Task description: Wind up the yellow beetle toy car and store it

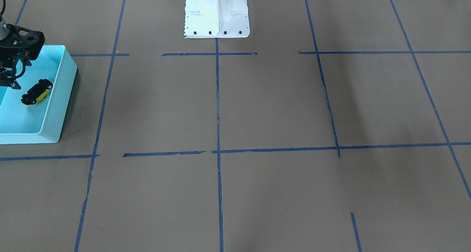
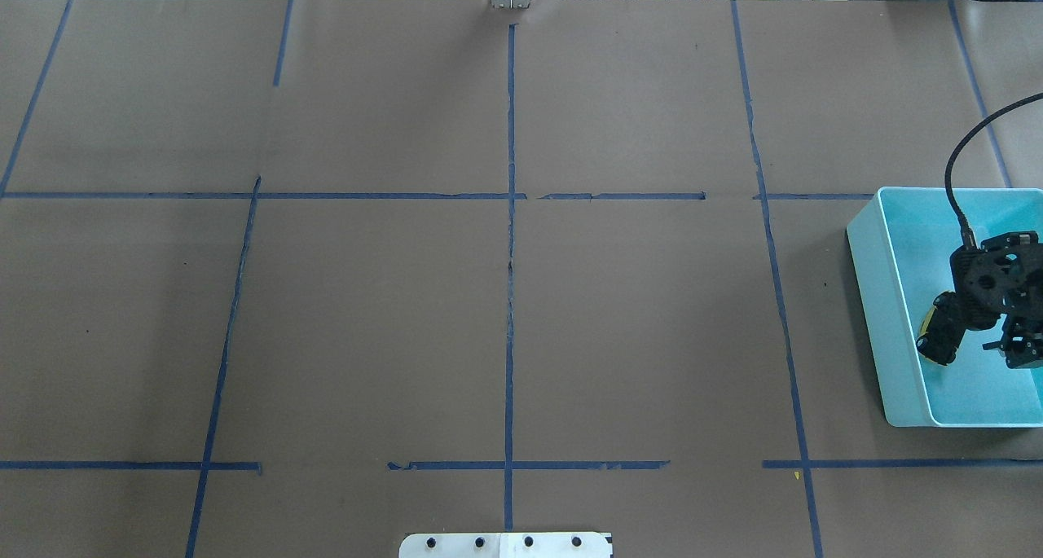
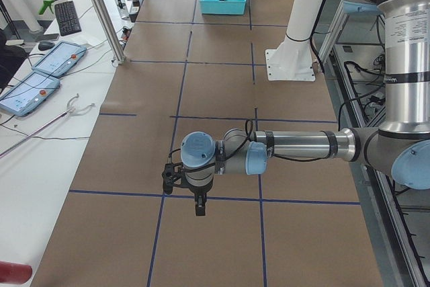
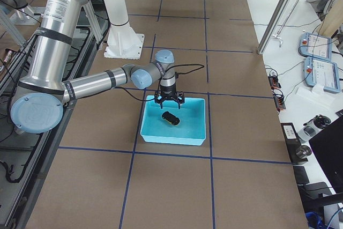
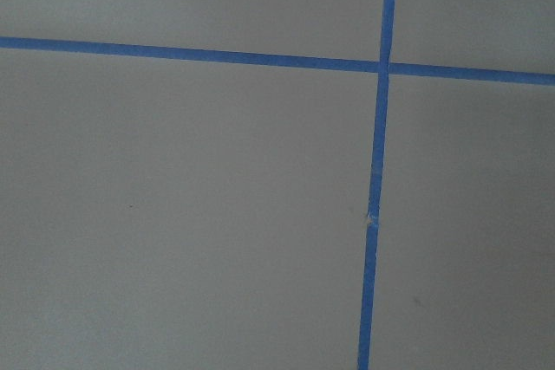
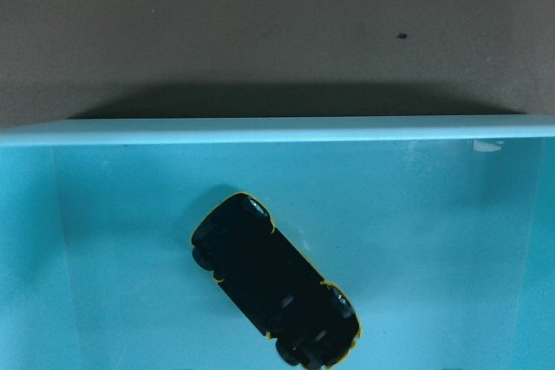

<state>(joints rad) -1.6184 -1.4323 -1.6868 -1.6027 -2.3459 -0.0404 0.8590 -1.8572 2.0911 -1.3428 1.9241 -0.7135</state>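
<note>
My right gripper [image 4: 169,101] hangs over the turquoise bin [image 1: 60,97] at the left edge of the front-facing view, its fingers spread and holding nothing. The yellow beetle toy car [image 6: 273,288] lies apart from them on the bin floor, black underside turned up, low in the wrist view. My left gripper [image 3: 199,206] points down over the taped brown table [image 5: 173,214]; I cannot tell whether it is released or clenched.
</note>
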